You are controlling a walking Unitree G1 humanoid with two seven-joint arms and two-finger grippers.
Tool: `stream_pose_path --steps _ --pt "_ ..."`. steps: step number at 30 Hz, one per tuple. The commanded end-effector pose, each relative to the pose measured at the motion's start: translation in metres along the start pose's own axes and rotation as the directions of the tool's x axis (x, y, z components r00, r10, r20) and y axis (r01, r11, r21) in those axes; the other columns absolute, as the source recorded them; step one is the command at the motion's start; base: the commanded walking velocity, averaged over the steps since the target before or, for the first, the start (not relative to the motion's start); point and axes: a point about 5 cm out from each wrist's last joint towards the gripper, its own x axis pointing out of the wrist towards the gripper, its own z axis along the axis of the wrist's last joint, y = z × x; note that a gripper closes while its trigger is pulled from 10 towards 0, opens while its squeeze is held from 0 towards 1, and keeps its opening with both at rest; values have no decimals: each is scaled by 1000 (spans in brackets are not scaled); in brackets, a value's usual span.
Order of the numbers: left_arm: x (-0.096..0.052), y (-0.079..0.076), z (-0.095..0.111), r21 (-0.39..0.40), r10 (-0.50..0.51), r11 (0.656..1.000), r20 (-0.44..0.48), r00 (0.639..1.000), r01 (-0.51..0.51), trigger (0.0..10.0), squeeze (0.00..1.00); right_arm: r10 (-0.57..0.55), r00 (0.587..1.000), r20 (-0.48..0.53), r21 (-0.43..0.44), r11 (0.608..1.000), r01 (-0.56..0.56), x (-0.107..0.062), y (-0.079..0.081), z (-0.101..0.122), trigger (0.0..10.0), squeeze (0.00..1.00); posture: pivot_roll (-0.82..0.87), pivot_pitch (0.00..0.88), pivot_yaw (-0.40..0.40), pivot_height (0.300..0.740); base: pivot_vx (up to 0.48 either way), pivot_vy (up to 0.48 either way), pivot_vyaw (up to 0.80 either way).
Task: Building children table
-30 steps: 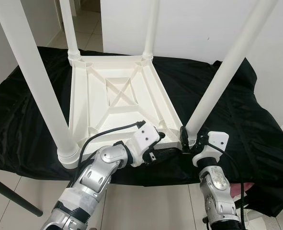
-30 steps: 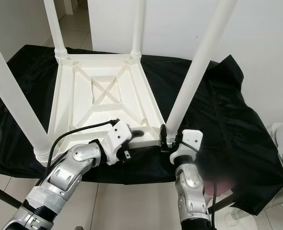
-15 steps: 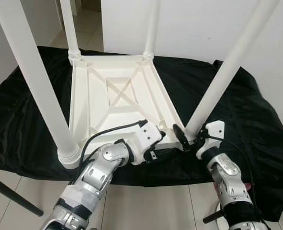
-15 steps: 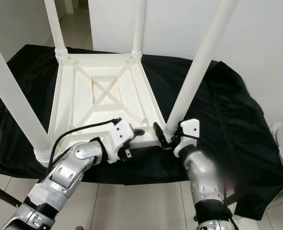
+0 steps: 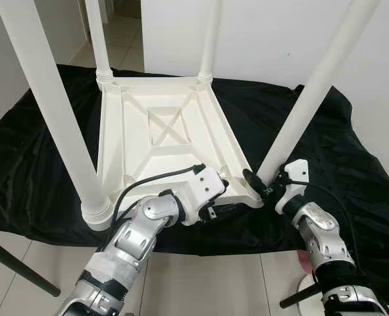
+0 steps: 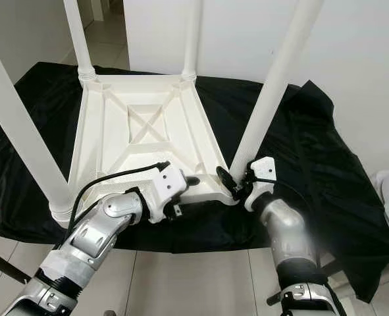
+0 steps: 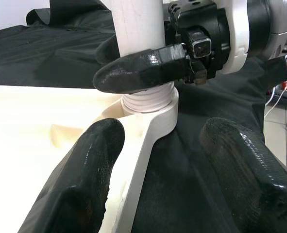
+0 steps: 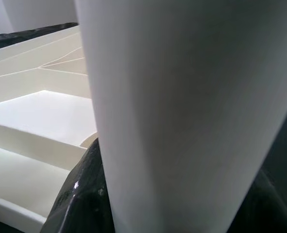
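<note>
The left pincer is seen at the near edge of the upturned white plastic children's table top, its two black fingers held wide apart on either side of the rim, one over the ribbed underside and one over the black cloth outside it; nothing is gripped between them.

Just beyond, at the near right corner, the right pincer is closed on the base of the near-right white tubular leg, just above the threaded collar where the leg meets its corner socket. One black finger is seen wrapped across the front of the leg; the other is largely hidden behind it.

The coming move is judged to turn on the leg's long axis: it rises from the socket and leans up and to the right, away from the table top, so any turning or seating must be done about that line. The right arm is the nearer to it; the left pincer lies just beside the same corner, suited to steadying the rim.

How far the collar is seated cannot be told. The upper ends of all four legs are cut off, and the right wrist view is too close to show detail. Farther off, the near-left leg and two far legs stand in their corners.
</note>
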Motion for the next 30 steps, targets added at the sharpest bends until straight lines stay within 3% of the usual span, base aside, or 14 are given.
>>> stream_pose_path --steps 1,9,12,13,16,19,21,22,23,25,26,28,29,30 --pt "1 5 -2 5 89 996 -6 996 -89 10000 0 -2 999 -33 19 1000 2 -5 0 -8 10000 0 9 4 -79 740 0 0 0" --pt "3 5 -2 -3 91 996 -3 996 -91 10000 0 -24 1000 -20 40 999 25 -5 7 -9 10000 0 -12 9 -63 740 0 0 0" --pt "5 3 -1 2 73 997 -2 997 -73 10000 0 -191 979 -74 69 978 196 -2 6 -15 10000 0 -30 15 -52 740 0 0 0" --pt "5 3 -1 2 73 997 -2 997 -73 10000 0 -191 979 -74 69 978 196 -2 6 -15 10000 0 -30 15 -52 740 0 0 0" --pt "5 4 -2 2 68 998 -4 998 -68 10000 0 -340 936 -86 96 933 347 -1 8 -15 10000 0 -35 18 -49 740 0 0 0" --pt "5 4 -2 2 68 998 -4 998 -68 10000 0 -386 919 -85 126 910 394 -1 10 -14 10000 0 -39 20 -46 740 0 0 0" --pt "5 4 -2 0 66 998 -3 998 -66 10000 0 -486 869 -89 137 859 494 -2 17 -15 10000 0 -43 23 -44 740 0 0 0" --pt "5 4 -2 0 66 998 -3 998 -66 10000 0 -486 869 -89 137 859 494 -2 17 -15 10000 0 -43 23 -44 740 0 0 0" --pt "6 4 -2 0 65 998 -3 998 -65 10000 0 -529 843 -94 146 831 537 -2 22 -15 10000 0 -43 22 -44 740 0 0 0" --pt "6 4 -2 0 65 998 -3 998 -65 10000 0 -529 843 -94 146 831 537 -2 22 -15 10000 0 -43 22 -44 740 0 0 0" --pt "6 4 -2 0 64 998 -3 998 -64 10000 0 -571 816 -90 145 803 578 -2 26 -15 10000 0 -43 22 -44 740 0 0 0" --pt "6 3 -2 0 63 998 -2 998 -63 10000 0 -682 724 -103 176 704 688 -2 36 -14 10000 0 -34 25 -51 740 0 0 0" --pt "6 3 -2 0 64 998 -2 998 -64 10000 0 -706 700 -109 190 676 712 1 42 -13 10000 0 -32 26 -53 740 0 0 0" --pt "6 3 -3 -1 65 998 -2 998 -65 10000 0 -704 702 -108 201 676 709 4 47 -12 10000 0 -31 26 -54 740 0 0 0"
